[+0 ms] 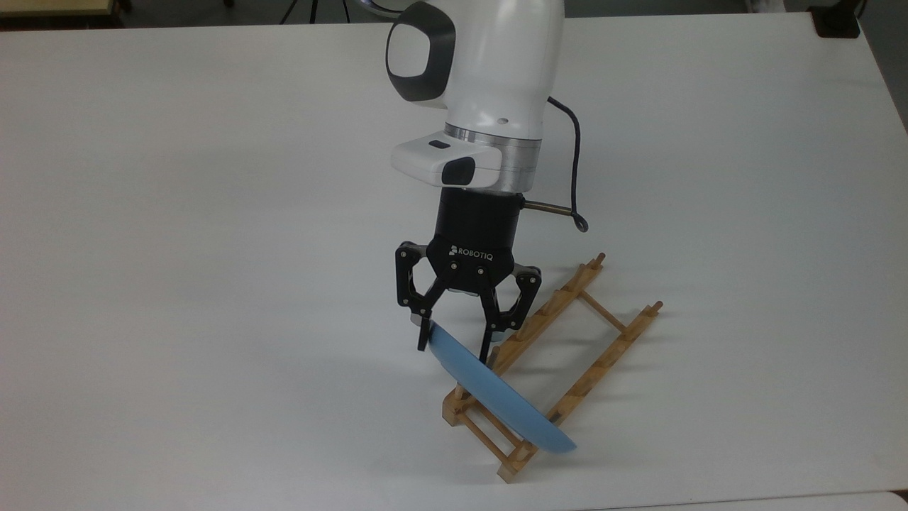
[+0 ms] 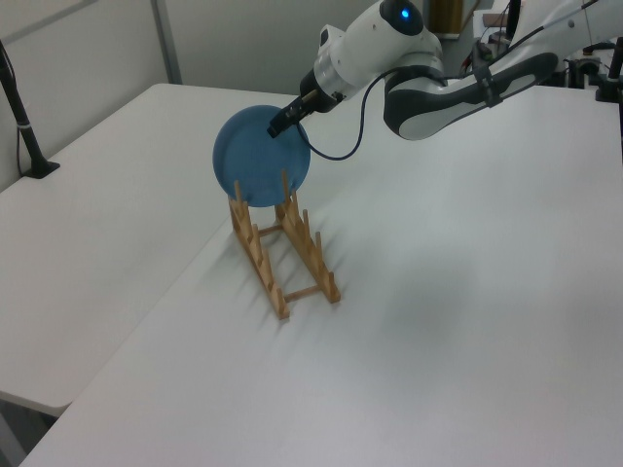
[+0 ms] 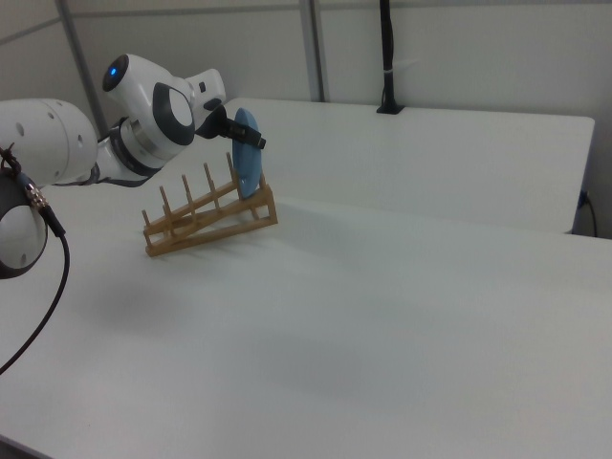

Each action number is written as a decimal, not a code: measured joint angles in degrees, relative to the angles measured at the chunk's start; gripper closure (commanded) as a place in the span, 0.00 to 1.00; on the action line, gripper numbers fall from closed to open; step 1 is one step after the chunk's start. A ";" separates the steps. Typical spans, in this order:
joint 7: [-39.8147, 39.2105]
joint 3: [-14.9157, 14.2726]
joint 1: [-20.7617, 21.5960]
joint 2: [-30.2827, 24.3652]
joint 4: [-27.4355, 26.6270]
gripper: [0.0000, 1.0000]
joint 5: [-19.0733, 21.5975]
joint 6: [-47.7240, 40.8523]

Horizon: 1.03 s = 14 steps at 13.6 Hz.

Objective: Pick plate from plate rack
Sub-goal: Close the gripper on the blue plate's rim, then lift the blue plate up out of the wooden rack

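White table fills the top view, with the plate rack lying on it toward the near right, its two pegged wooden rails running from the near end up to the far right. The plate stands on edge in the slots at the rack's near end, slanting from upper left to lower right. The gripper hangs from the white arm with its two black fingers one on either side of the plate's top rim, spread a little and not visibly pressed against it. White letters on the gripper's black body read "ROBOTIQ".

From the left view, the plate shows its round blue face, upright at the far end of the rack. The gripper reaches in from the left view's right and meets the plate's upper rim.

Seen in the right view, the plate is edge-on at the right end of the rack, and the gripper straddles its top edge, coming from the right view's left.
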 measured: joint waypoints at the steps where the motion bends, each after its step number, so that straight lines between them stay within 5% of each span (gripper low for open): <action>1: 0.02 0.00 0.00 0.03 0.10 0.95 -0.59 0.00; 9: 0.02 -0.03 0.00 -0.80 1.33 1.00 -1.34 0.04; 14: 0.52 -0.06 -0.87 -7.64 0.59 1.00 1.12 -1.59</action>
